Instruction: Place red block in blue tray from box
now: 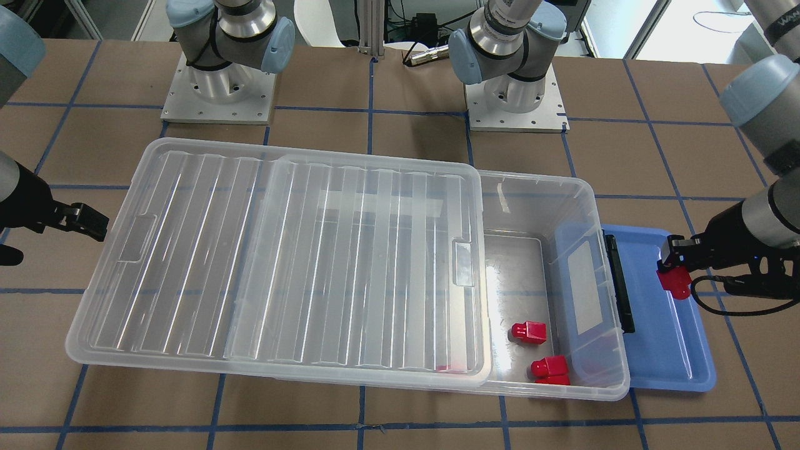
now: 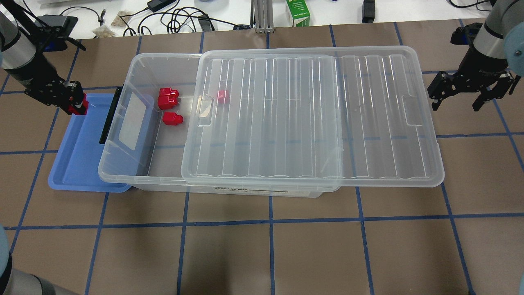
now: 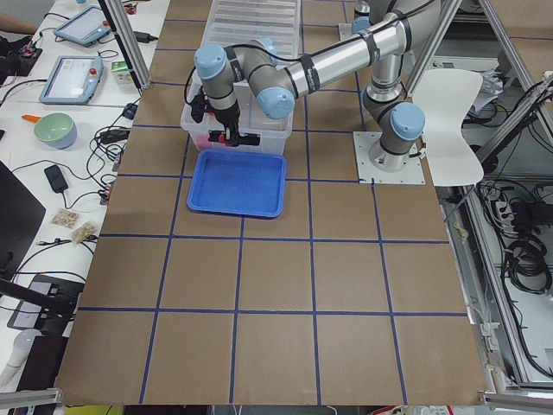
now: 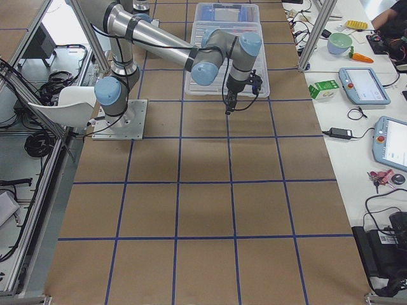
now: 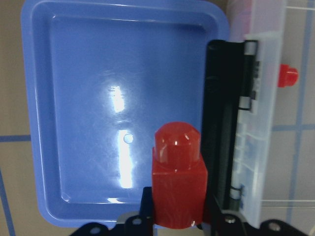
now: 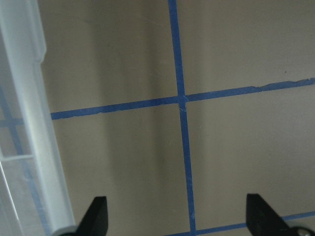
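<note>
Red plastic showed at the tip of the left end effector point(image 1: 674, 270) in the front-facing view. The red block point(image 1: 675, 282) was pinched between its fingers and hung by the outer rim of the blue tray point(image 1: 669, 356), toward the robot's end of it. The tray lay partly tucked under the open end of the box point(image 1: 562, 182). The lid point(image 1: 281, 262) was slid aside, and two spare blocks point(image 1: 529, 332) lay on the uncovered floor.

From overhead, the carried block sat at the tray's far left corner. The right end effector point(image 2: 457, 104) hung spread wide and empty, just off the lid's other end.

The side views added little beyond the near arm reaching over the tray.

The left wrist camera looked down past the block, stub pointing downward. Tray floor was below it and the black latch point(image 5: 221, 123) close alongside.

The right wrist camera showed parted fingertips above taped surface, with the lid's clear edge at left.

The likely trouble was placement. The views disagreed on how far inside the rim the block hung, so a release there could strike the rim and tip it outward. Landing on its narrow stub, it would probably topple and skid on the slick plastic.
</note>
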Available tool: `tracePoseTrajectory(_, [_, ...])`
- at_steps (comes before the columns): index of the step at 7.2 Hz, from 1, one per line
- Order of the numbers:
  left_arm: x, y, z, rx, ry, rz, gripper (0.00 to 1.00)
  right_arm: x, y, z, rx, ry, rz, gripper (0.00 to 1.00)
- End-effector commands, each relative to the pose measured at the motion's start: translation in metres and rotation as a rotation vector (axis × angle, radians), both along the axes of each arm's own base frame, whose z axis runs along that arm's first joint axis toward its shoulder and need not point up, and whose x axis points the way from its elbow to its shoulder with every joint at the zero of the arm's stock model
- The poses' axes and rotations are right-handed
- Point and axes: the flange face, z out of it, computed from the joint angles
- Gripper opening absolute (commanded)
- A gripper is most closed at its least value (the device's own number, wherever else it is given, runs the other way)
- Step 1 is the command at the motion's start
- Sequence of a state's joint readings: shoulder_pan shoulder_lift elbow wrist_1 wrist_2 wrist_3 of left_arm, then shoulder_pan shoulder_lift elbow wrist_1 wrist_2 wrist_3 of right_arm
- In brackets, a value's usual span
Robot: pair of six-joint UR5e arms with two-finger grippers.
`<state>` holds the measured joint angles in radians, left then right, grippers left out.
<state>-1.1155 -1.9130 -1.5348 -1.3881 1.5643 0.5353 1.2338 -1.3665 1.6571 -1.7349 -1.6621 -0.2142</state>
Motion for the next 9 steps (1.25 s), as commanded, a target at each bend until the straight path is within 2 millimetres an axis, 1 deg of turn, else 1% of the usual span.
tracePoseTrajectory(1, [0.028,-0.009,-0.055,0.016,0.017,-0.018,0.00,0.016,-0.001,-0.001,-0.002,-0.011,0.017,1.00])
tracePoseTrajectory(2, [0.029,-0.009,-0.076,0.012,0.015,-0.017,0.00,0.027,-0.003,-0.004,0.002,-0.010,0.039,1.00])
tracePoseTrajectory(3, [0.026,-0.004,-0.088,0.030,0.025,-0.017,0.00,0.036,-0.004,-0.004,0.001,-0.011,0.054,1.00])
tracePoseTrajectory(4, [0.030,-0.005,-0.095,0.002,0.007,-0.015,0.00,0.050,-0.004,-0.003,0.000,-0.011,0.078,1.00])
tracePoseTrajectory(5, [0.036,-0.001,-0.111,0.005,0.010,-0.002,0.00,0.069,-0.005,-0.003,-0.006,-0.011,0.110,1.00])
tracePoseTrajectory(6, [0.036,0.002,-0.119,-0.001,0.005,-0.001,0.03,0.085,-0.005,-0.002,-0.008,-0.010,0.138,1.00])
tracePoseTrajectory(7, [0.036,0.003,-0.122,0.004,0.010,-0.001,0.21,0.101,-0.005,-0.003,-0.007,-0.010,0.153,1.00])
tracePoseTrajectory(8, [0.036,0.003,-0.123,0.005,0.010,-0.001,0.58,0.120,-0.003,-0.003,-0.009,-0.006,0.154,1.00])
tracePoseTrajectory(9, [0.036,0.002,-0.121,0.000,0.007,0.002,0.84,0.139,-0.002,-0.006,-0.005,-0.001,0.150,1.00])
